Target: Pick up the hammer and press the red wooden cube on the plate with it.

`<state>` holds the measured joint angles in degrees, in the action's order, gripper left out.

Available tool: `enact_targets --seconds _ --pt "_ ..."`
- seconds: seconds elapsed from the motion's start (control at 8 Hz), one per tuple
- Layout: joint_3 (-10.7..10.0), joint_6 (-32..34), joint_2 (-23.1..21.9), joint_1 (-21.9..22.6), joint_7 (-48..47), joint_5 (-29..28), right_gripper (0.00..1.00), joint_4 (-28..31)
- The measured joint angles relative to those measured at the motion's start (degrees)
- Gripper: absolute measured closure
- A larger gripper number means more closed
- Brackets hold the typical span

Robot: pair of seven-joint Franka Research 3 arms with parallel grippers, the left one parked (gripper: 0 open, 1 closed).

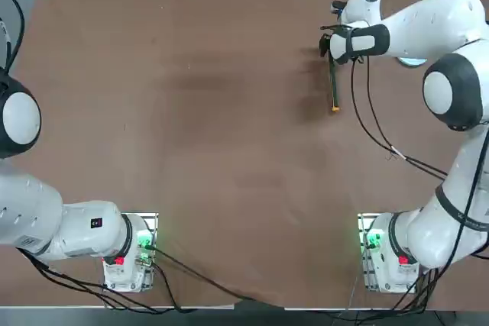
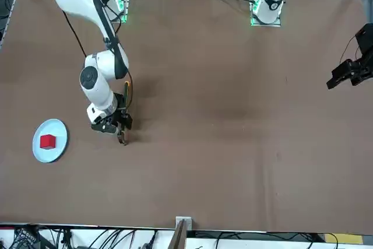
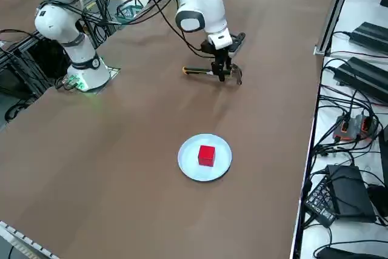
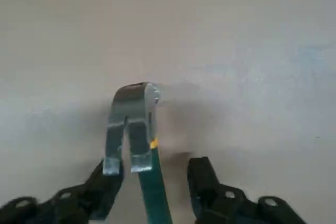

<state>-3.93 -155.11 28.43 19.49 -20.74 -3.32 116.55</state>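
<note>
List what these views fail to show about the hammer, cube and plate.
- Top view: red wooden cube hidden, plate mostly covered, both by the right arm.
- Top view: hammer head hidden under the right arm's jaws, open astride it.
- Wrist view: handle cut off by bottom edge.

The brown table (image 1: 214,112) fills most of every view. Beyond its right edge in the right side view lie black cables (image 3: 348,98) and a dark keyboard (image 3: 322,201), on a white bench beside the table.
</note>
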Motion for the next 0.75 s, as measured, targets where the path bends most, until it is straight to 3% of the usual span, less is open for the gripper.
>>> enact_targets --seconds 0.25,0.38,0.5,0.75 --pt "-0.1 0.0 -0.1 0.0 0.0 0.0 0.73 0.0" --pt "-0.2 0.0 -0.3 0.0 -0.1 0.0 0.8 -0.1" --pt "-0.9 0.8 -1.1 -0.1 0.0 0.0 0.8 -0.4" --pt "-5.7 9.8 -5.1 -0.2 3.7 0.3 0.8 -3.7"
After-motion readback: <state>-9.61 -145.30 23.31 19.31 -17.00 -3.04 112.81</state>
